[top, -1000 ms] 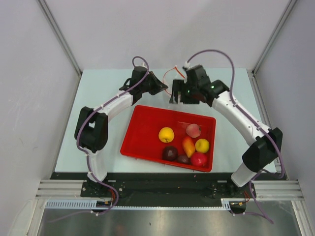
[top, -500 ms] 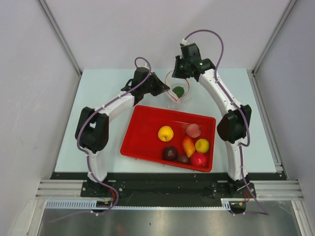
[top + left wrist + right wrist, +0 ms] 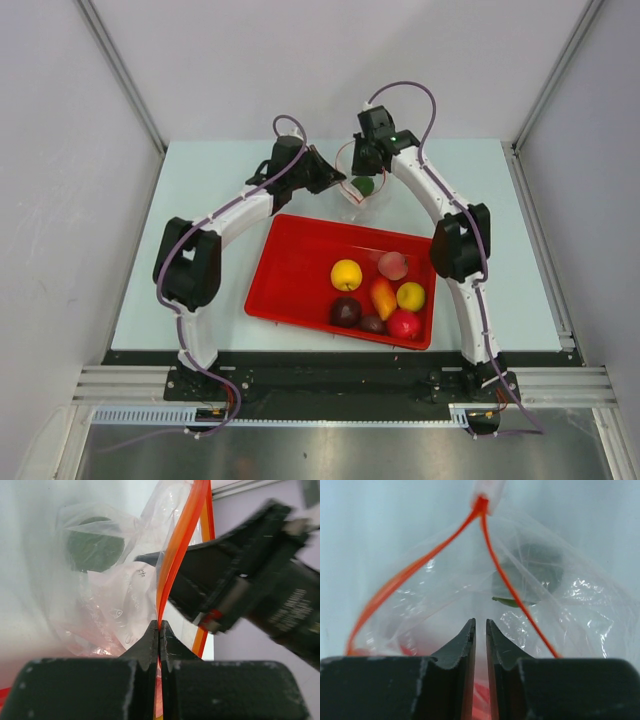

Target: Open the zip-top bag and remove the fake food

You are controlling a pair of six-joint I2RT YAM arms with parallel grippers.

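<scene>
The zip-top bag (image 3: pixel 358 190) lies on the table behind the red tray, its mouth pulled open. One dark green piece of fake food (image 3: pixel 366 185) is still inside; it shows through the film in the left wrist view (image 3: pixel 95 550) and in the right wrist view (image 3: pixel 530 572). My left gripper (image 3: pixel 159 625) is shut on the orange zip strip (image 3: pixel 172 565) at the bag's left side (image 3: pixel 332 180). My right gripper (image 3: pixel 480 622) reaches the bag's far side (image 3: pixel 362 168), its jaws nearly shut and empty in the bag's open mouth. Several more pieces of fake food (image 3: pixel 383 297) lie in the tray.
The red tray (image 3: pixel 295 270) sits in the middle of the table, just in front of the bag, with the loose fruit gathered in its right half. Grey walls stand at the left, right and back. Both arms arch over the tray's back corners.
My right arm has swung from above the tray's back edge to the bag's far side, and its jaws have closed from wide to a thin gap. The left gripper keeps its hold.
</scene>
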